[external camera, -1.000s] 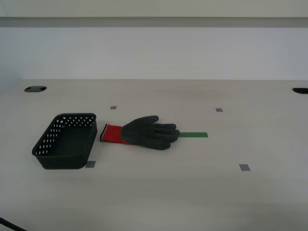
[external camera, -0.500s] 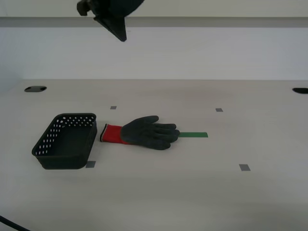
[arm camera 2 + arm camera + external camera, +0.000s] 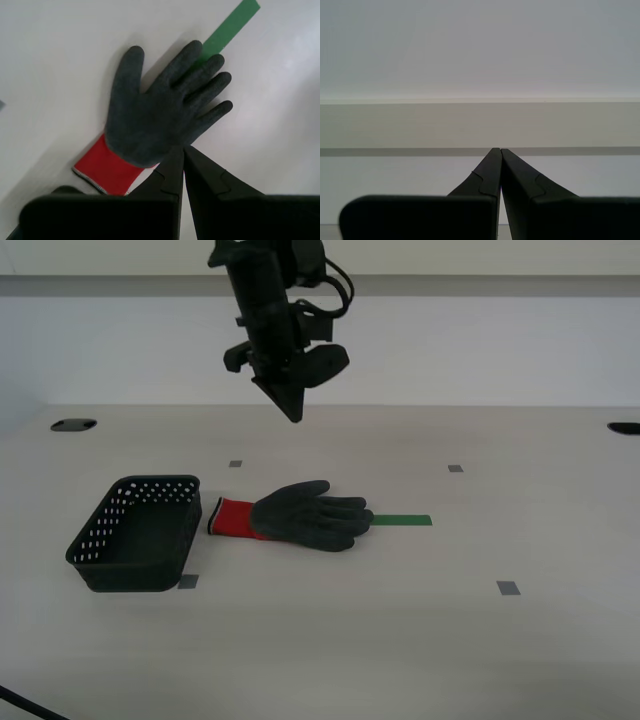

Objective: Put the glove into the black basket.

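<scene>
Exterior view: newly coming down into sight above the glove (image 3: pixel 305 515) with my second hand (image 3: pixel 292 412) closed tight on nothing, so only beginning the reach, not yet grasping.

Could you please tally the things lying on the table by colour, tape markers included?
Black: 1, the black basket.
Dark grey with a red cuff: 1, the glove.
Green: 1, the tape strip.
Grey: 4, small tape squares.
Total: 7.
</scene>
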Robot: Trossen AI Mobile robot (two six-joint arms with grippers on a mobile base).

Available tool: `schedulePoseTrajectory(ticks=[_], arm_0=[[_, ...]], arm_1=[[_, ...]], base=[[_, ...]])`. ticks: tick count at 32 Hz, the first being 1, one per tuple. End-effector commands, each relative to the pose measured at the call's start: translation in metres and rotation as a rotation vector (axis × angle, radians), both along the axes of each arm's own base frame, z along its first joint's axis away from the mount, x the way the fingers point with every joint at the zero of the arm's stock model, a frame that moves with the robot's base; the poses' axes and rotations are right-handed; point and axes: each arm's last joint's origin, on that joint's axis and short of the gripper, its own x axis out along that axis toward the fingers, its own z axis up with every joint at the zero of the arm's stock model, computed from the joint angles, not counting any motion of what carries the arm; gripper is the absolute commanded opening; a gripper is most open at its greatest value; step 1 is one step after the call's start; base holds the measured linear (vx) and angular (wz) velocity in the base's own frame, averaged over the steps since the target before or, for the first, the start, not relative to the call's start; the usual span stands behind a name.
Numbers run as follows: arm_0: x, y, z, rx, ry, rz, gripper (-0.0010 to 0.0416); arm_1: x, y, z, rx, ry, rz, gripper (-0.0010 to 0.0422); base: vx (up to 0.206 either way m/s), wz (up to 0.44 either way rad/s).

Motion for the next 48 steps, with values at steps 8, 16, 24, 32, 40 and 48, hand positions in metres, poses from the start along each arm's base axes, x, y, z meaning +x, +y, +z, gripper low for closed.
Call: schedulePoseTrajectory(ticks=[8, 16, 24, 32, 40, 48], arm_0=[[0.000, 0.000, 0.001, 0.000, -0.003, -0.001, 0.0001], [0.000, 0.000, 0.000, 0.000, -0.001, -0.001, 0.0001], [0.000, 0.000, 0.000, 0.000, -0.002, -0.001, 0.0001], [0.000, 0.000, 0.000, 0.000, -0.002, 0.000, 0.0001], [0.000, 0.000, 0.000, 0.000, -0.001, -0.001, 0.0001], [0.000, 0.000, 0.000, 0.000, -0.002, 0.000, 0.0001]], arm_1=[[-0.004, -0.067, -0.056, 0.054, 0.055, -0.183, 0.0000], [0.004, -0.064, -0.091, 0.156, 0.038, -0.217, 0.0001], [0.002, -0.061, -0.102, 0.191, 0.080, -0.155, 0.0120], [0.008, -0.055, -0.104, 0.292, -0.013, -0.084, 0.0231], [0.008, -0.054, -0.111, 0.271, -0.024, -0.017, 0.0226], [0.001, -0.050, -0.126, 0.236, 0.006, 0.023, 0.0238]], base=[[0.000, 0.000], [0.000, 0.000], [0.000, 0.000], [0.000, 0.000], [0.000, 0.000], [0.000, 0.000]])
